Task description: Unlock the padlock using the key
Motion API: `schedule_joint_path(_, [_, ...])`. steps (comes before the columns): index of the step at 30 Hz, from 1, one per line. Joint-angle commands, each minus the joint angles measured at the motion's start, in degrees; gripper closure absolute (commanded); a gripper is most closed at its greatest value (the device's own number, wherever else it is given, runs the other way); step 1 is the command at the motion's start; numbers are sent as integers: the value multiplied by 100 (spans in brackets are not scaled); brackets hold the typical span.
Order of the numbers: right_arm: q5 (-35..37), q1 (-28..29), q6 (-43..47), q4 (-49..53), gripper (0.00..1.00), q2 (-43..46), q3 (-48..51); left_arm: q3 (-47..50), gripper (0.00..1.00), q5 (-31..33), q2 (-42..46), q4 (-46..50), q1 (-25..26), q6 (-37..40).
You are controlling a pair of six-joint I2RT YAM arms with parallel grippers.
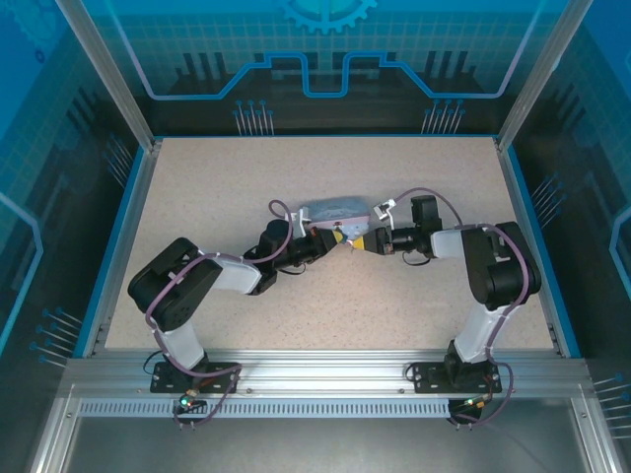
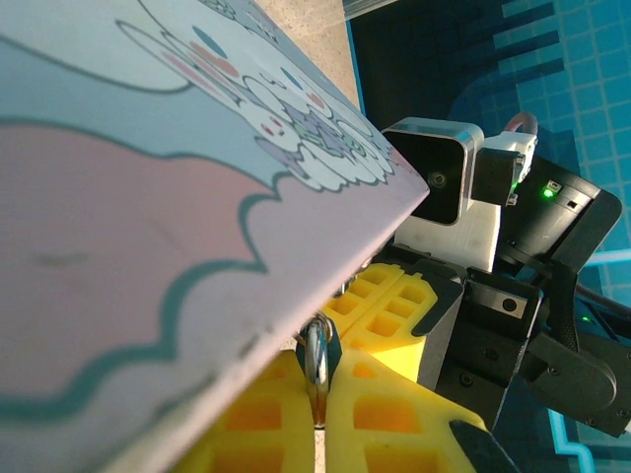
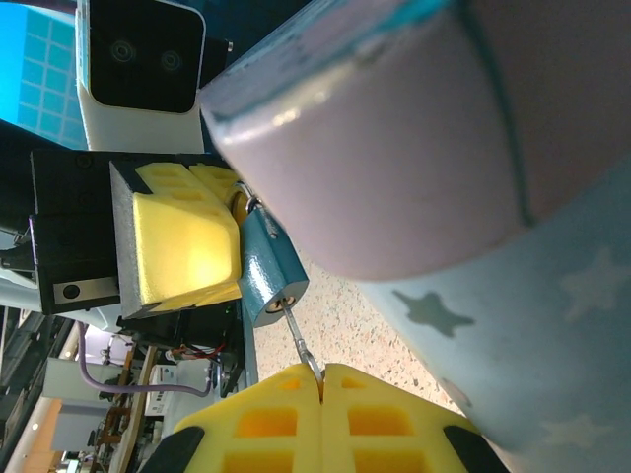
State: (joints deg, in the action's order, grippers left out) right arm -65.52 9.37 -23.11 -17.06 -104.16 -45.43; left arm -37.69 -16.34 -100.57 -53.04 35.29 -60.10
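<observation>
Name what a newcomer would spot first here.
The left end effector and right end effector meet nose to nose in the top view's centre, beside the pale blue tin. Right wrist view: the right one pinches the key, its tip in the padlock, which the left one grips.

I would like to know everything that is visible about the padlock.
The padlock is tiny, with a blue-grey metal body, a silvery shackle and a brassy keyhole end. It is held roughly level at the edge of the tin box, shackle towards the left gripper. The left gripper grips it in yellow pads; the thin key, held by the right gripper, meets its keyhole.
</observation>
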Motion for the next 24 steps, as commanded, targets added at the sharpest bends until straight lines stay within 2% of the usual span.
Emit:
schedule_joint_path(1, [266, 96, -53, -456, 100, -138, -94, -177, 100, -996, 102, -782, 269, -3])
schedule_joint_path(9, [221, 87, -101, -530, 100, -154, -106, -169, 100, -1050, 64, -811, 272, -13])
schedule_joint_path(17, [-252, 86, -99, -678, 100, -38, -182, -58, 100, -1204, 73, -890, 271, -19])
schedule_joint_path(24, [-260, 74, 322, -355, 100, 50, -202, -30, 100, -1303, -88, -1450, 273, -509])
